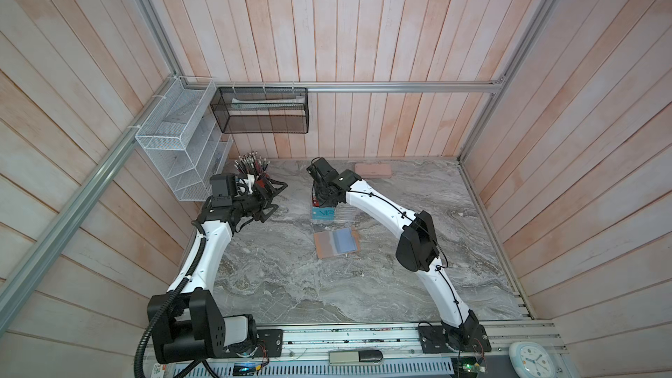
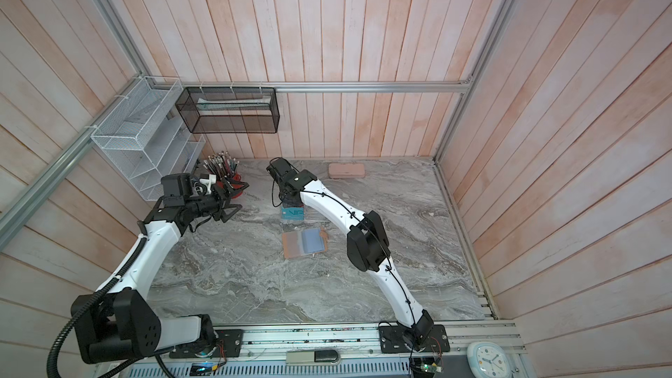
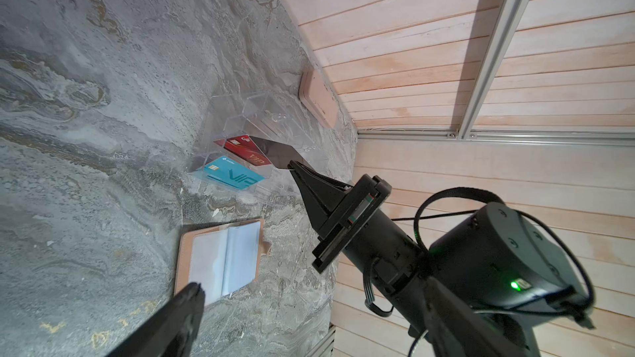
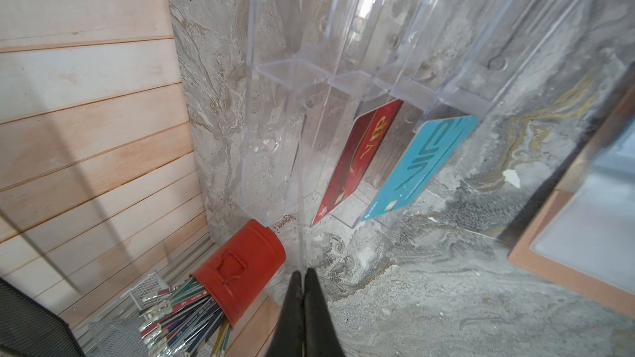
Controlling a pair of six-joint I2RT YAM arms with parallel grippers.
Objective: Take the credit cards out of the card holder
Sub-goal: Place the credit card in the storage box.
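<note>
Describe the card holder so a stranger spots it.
On the grey marble tabletop, find the clear acrylic slotted rack. Just in front of it lies a small tan-pink leather folder, opened on blue-grey sleeves, unlike the longer closed pink case at the back wall.

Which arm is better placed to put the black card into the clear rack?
Right. The right gripper pinches the black card at the clear rack; the left gripper is open, farther away.

Robot lab cell mocked up as a desk: aluminium frame [image 1: 400, 87], plank walls [image 1: 363, 30], marble-look worktop [image 1: 291, 285], mounting rail [image 1: 345, 336], black mesh basket [image 1: 260, 110], pencil cup [image 4: 240, 262].
</note>
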